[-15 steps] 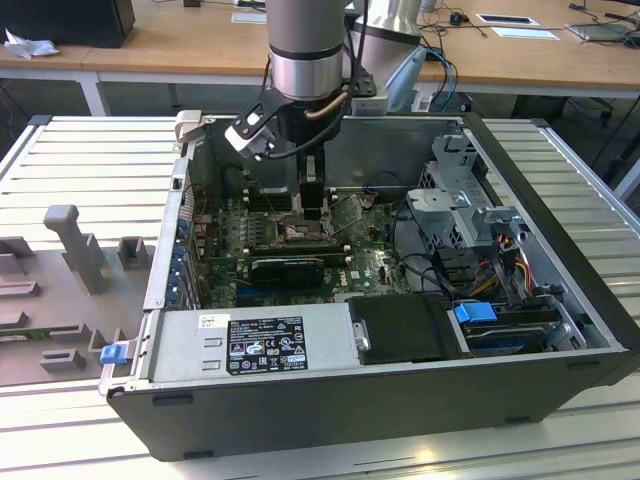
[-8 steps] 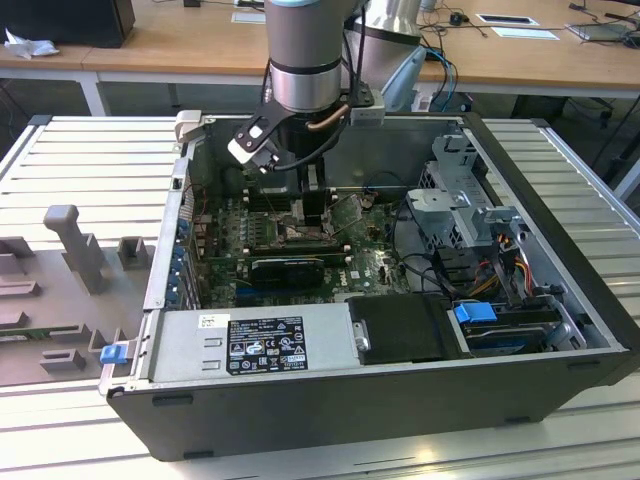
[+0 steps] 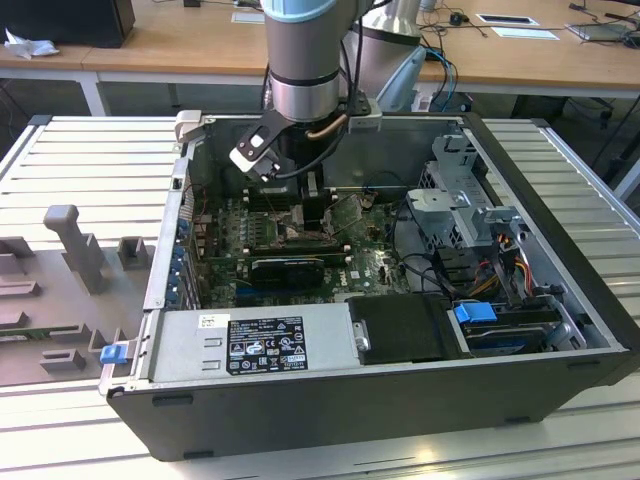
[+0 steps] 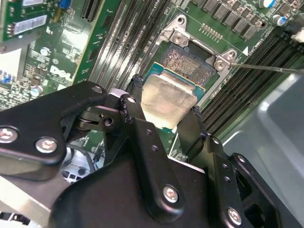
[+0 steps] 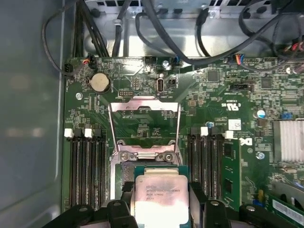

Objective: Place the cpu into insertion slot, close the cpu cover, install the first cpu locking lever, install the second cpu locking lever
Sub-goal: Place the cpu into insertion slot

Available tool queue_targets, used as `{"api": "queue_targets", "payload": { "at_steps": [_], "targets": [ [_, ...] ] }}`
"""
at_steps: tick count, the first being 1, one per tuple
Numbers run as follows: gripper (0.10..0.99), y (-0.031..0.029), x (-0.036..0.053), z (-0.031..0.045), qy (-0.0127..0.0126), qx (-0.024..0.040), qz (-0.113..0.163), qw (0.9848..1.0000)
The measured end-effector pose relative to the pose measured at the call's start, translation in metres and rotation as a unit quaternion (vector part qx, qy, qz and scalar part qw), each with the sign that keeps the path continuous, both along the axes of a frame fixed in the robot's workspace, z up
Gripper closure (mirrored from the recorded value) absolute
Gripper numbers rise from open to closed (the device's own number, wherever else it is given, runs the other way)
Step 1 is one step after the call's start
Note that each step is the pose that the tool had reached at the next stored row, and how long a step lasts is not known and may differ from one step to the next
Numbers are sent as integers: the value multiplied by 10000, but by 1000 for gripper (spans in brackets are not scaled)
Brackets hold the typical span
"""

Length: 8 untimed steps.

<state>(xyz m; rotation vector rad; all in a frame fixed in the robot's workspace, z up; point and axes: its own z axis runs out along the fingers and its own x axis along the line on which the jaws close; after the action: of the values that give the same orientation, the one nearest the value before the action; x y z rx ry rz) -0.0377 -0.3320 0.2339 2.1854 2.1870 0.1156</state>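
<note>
My gripper (image 4: 164,108) is shut on the cpu (image 4: 170,97), a pale silver square chip on a green backing, with a black finger on each of two opposite edges. The chip hangs just over the near part of the insertion slot (image 4: 188,64), whose dark pin field lies bare beyond it. In the first wrist view the cpu (image 5: 159,199) sits between the fingers, and the cpu cover (image 5: 145,105) is flipped open, standing tilted up past the socket. A thin metal lever rod (image 4: 270,69) sticks out beside the socket. In the exterior view the gripper (image 3: 315,215) is down inside the computer case.
Black memory slots (image 5: 88,166) flank the socket on both sides. Thick black cables (image 5: 156,33) run along the board's far edge. A grey drive cage (image 3: 465,200) and a power supply (image 3: 260,340) stand inside the case, whose walls close in around the arm.
</note>
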Motion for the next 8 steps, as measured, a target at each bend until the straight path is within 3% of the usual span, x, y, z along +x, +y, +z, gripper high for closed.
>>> {"api": "queue_targets", "payload": {
  "at_steps": [8],
  "targets": [
    [545, 0, -1, -32, 0, 0, 0, 10000]
  ]
}}
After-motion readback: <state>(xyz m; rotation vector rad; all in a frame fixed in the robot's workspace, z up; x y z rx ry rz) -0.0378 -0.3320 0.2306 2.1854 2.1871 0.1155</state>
